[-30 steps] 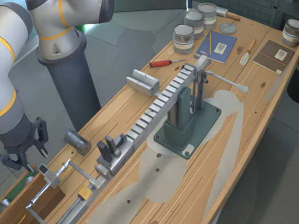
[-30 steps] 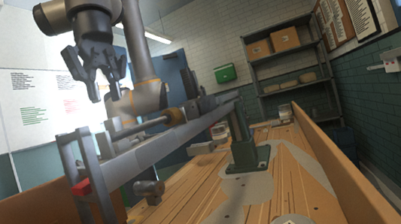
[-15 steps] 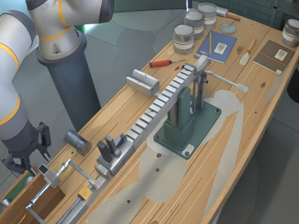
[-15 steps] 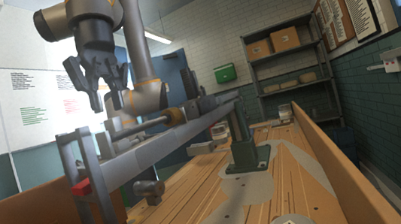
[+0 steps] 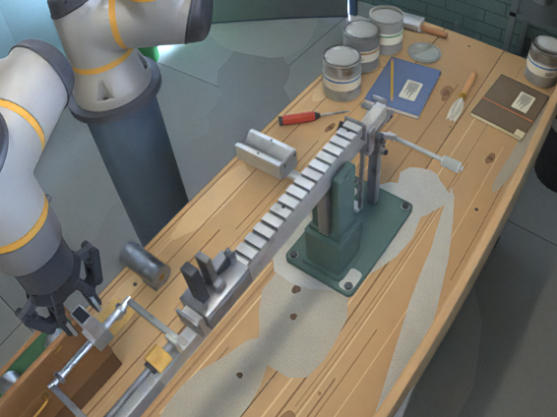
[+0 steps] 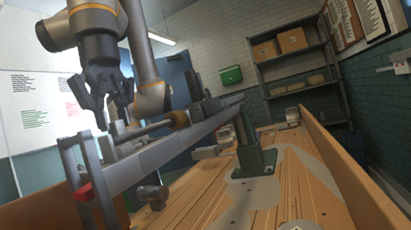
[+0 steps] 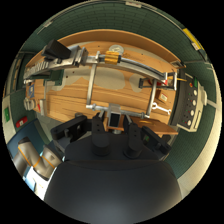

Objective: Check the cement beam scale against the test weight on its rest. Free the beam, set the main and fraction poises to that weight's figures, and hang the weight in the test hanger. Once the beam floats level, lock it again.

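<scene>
The small grey block [image 5: 91, 327] [image 7: 114, 117] on the rod of the beam's end frame, with a dark face on top, sits at the near left end of the bench, and my gripper [image 5: 61, 314] [image 6: 109, 113] [image 7: 113, 125] hangs just above it, open and empty. The grey cylindrical test weight [image 5: 144, 264] [image 6: 152, 193] lies on its rest by the bench's left edge. The dark main poise [image 5: 197, 280] [image 7: 56, 51] sits on the notched beam [image 5: 300, 187]. The brass fraction poise [image 5: 158, 358] [image 7: 113, 57] sits on the lower bar. An arm sticks out by the green pillar [image 5: 337, 216].
The bench's left edge and an open brown drawer [image 5: 59, 378] lie right under the gripper. A red tag [image 6: 83, 192] marks the end frame. Tins [image 5: 342, 71], notebooks [image 5: 403, 86], a screwdriver [image 5: 307, 117] and a grey block [image 5: 265, 152] lie at the far end.
</scene>
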Controlling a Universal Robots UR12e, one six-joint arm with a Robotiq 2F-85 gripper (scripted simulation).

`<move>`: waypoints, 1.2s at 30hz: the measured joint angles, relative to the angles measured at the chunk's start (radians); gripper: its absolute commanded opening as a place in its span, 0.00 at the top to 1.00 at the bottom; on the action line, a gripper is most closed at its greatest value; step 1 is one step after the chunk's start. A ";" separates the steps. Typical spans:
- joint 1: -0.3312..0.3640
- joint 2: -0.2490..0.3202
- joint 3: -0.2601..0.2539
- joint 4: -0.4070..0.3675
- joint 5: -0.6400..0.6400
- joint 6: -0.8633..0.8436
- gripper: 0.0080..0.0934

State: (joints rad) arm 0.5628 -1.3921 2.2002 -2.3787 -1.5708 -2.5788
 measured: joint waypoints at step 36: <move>0.000 0.019 0.008 -0.028 0.000 0.000 0.53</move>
State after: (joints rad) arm 0.5628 -1.3730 2.2086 -2.4064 -1.5708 -2.5788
